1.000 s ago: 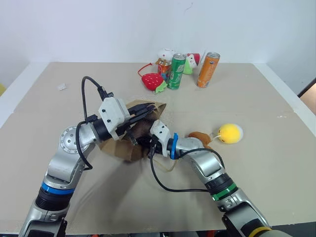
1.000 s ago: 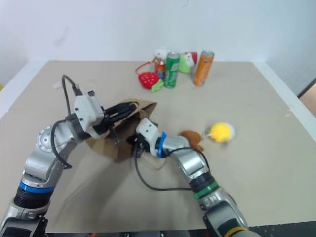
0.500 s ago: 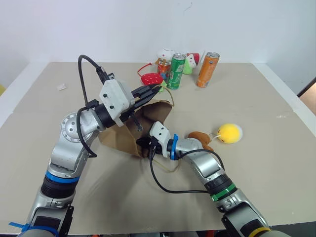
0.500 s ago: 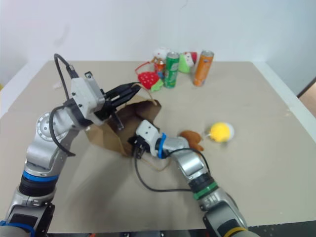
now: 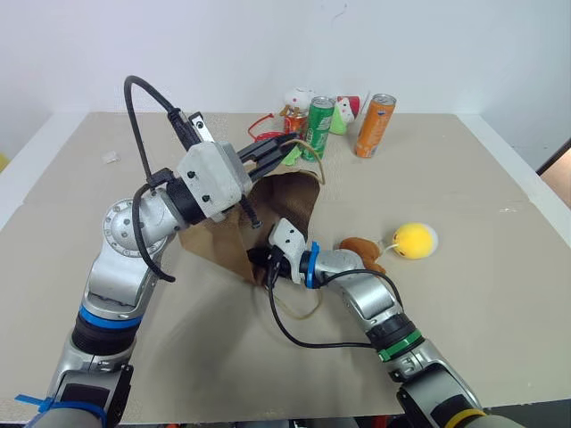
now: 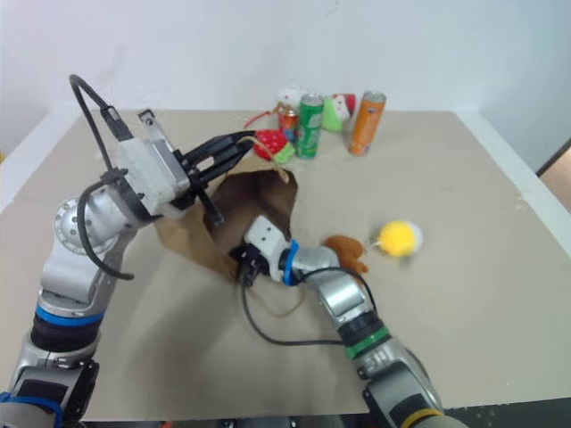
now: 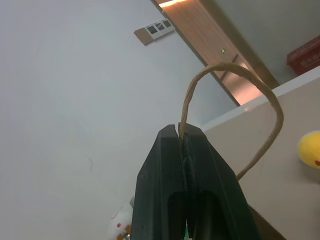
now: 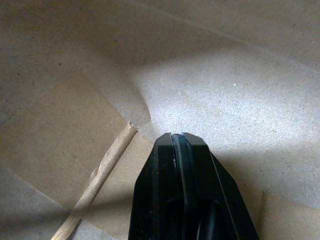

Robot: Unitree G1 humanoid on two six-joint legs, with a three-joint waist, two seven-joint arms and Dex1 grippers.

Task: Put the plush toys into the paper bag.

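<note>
Beige table (image 5: 464, 294) against white wall (image 5: 178, 45) — 3 cans (image 5: 318, 129) at back.

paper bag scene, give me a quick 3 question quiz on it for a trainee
1. True or false: the yellow plush ball is already inside the paper bag.
2. What is the left gripper shut on?
A. the green can
B. the bag's cord handle
C. the brown plush
3. Fill in: the right gripper is at the bag's lower ____.

Key
1. False: it lies on the table, to the robot's right of the bag.
2. B
3. edge, where its shut fingers pinch the paper.
</note>
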